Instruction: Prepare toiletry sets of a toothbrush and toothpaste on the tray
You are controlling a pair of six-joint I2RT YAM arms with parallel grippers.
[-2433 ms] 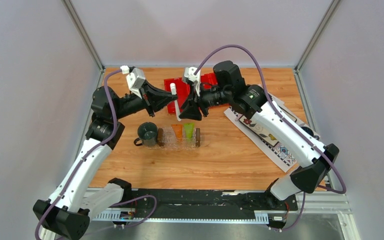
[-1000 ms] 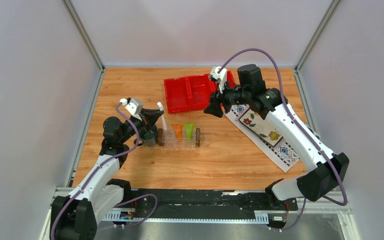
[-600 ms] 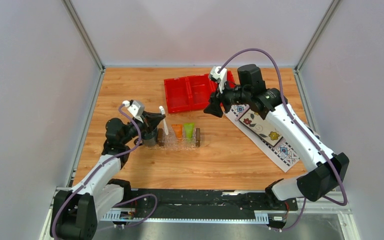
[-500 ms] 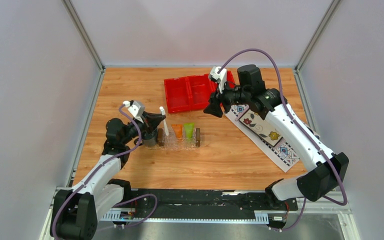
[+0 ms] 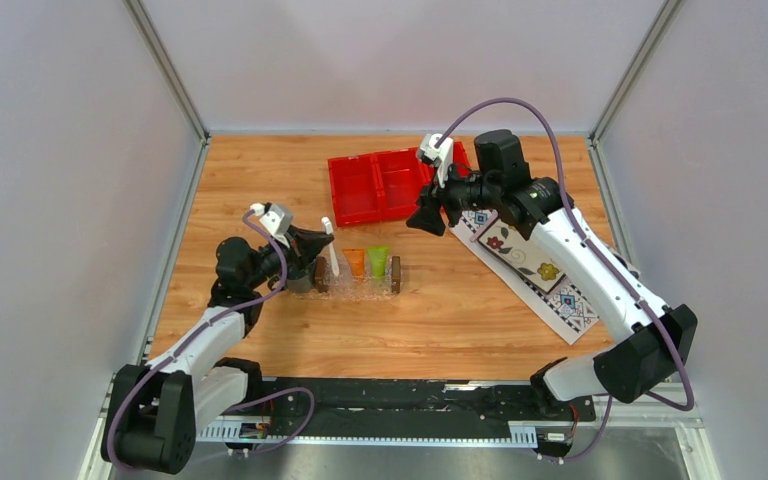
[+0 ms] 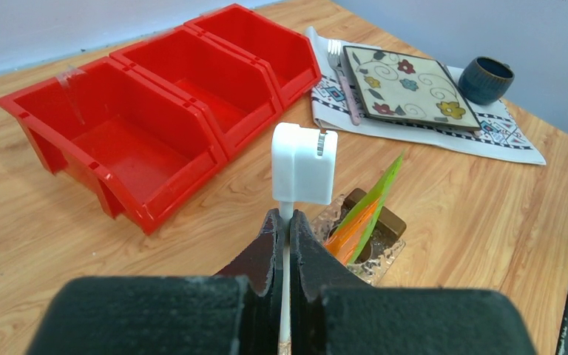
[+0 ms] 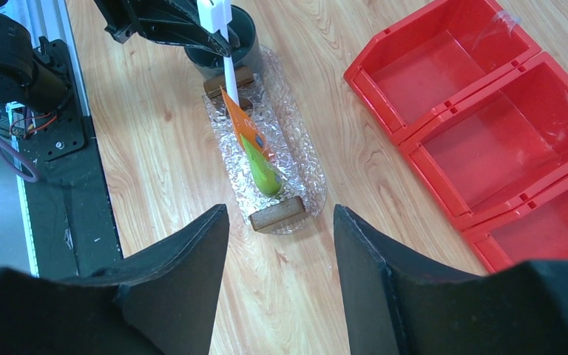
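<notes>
Tray (image 5: 360, 288) is sitting mid-table, two toothpaste tubes (image 5: 378, 260) leaning side by side in it. My left pincer (image 6: 282, 229) is holding the toothbrush (image 5: 330, 245) at its left end, beside the tubes. Mug (image 7: 245, 41) is sitting just left of tray, bin (image 5: 380, 185) behind it, cloth (image 5: 560, 290) with plate (image 6: 403, 85) lying right.

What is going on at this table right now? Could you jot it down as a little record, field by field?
left fingers: shut on the white toothbrush, held head up
toothbrush position: lower end at the mug-side end of the clear tray; contact cannot be told
in tray: orange tube and green tube, next to each other
right fingers: open, holding nothing, raised beside the red bin
beside tray: dark mug
set status: toothbrush not yet released
</notes>
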